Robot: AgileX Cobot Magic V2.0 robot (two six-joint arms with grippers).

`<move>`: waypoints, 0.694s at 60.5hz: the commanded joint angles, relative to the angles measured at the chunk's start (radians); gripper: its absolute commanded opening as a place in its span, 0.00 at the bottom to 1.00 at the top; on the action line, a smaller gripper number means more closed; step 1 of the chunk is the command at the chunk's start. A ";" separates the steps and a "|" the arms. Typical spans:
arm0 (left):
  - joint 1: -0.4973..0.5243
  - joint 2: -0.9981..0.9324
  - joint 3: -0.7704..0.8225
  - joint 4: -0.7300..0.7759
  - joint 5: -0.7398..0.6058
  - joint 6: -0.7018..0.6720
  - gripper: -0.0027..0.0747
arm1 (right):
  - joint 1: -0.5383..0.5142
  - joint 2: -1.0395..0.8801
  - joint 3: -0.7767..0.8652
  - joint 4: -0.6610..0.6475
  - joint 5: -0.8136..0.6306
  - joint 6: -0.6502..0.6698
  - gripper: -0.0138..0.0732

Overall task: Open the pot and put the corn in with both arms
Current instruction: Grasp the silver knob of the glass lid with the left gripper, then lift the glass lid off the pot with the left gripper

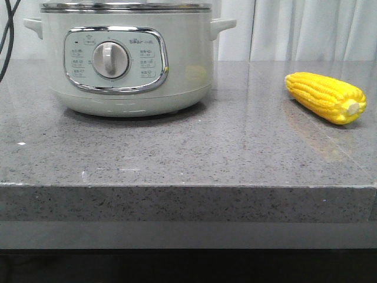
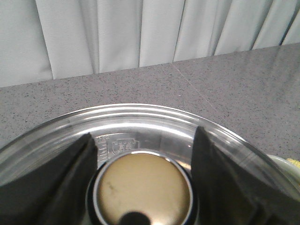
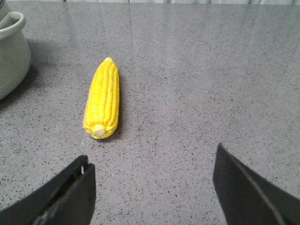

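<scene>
The pot (image 1: 126, 59) stands at the back left of the counter, dial facing me, its steel-rimmed lid (image 1: 126, 7) on top. In the left wrist view the glass lid (image 2: 140, 119) fills the lower part, and my left gripper (image 2: 143, 132) has a dark finger pressed against each side of the lid's round knob (image 2: 143, 187). The corn (image 1: 325, 97) lies on the counter at the right, stub end toward the front. My right gripper (image 3: 152, 152) hangs open over bare counter, short of the corn (image 3: 103, 98) and to one side of it. Neither gripper shows in the front view.
One side handle of the pot (image 3: 11, 26) shows beyond the corn in the right wrist view. Black cables (image 1: 6, 35) hang at the far left. A pale curtain (image 1: 306, 29) closes off the back. The counter's front edge (image 1: 188, 187) runs across the front view.
</scene>
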 commanded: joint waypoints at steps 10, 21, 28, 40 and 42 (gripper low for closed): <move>0.002 -0.040 -0.033 -0.006 -0.065 -0.002 0.33 | -0.007 0.015 -0.034 -0.007 -0.073 -0.010 0.78; 0.002 -0.040 -0.033 -0.006 -0.067 -0.002 0.24 | -0.007 0.015 -0.034 -0.007 -0.073 -0.010 0.78; 0.002 -0.040 -0.033 -0.006 -0.090 -0.002 0.21 | -0.007 0.015 -0.034 -0.007 -0.073 -0.010 0.78; 0.002 -0.047 -0.074 -0.006 -0.099 -0.002 0.21 | -0.007 0.015 -0.034 -0.007 -0.073 -0.010 0.78; 0.002 -0.052 -0.086 -0.006 -0.102 -0.002 0.21 | -0.007 0.015 -0.034 -0.007 -0.073 -0.010 0.78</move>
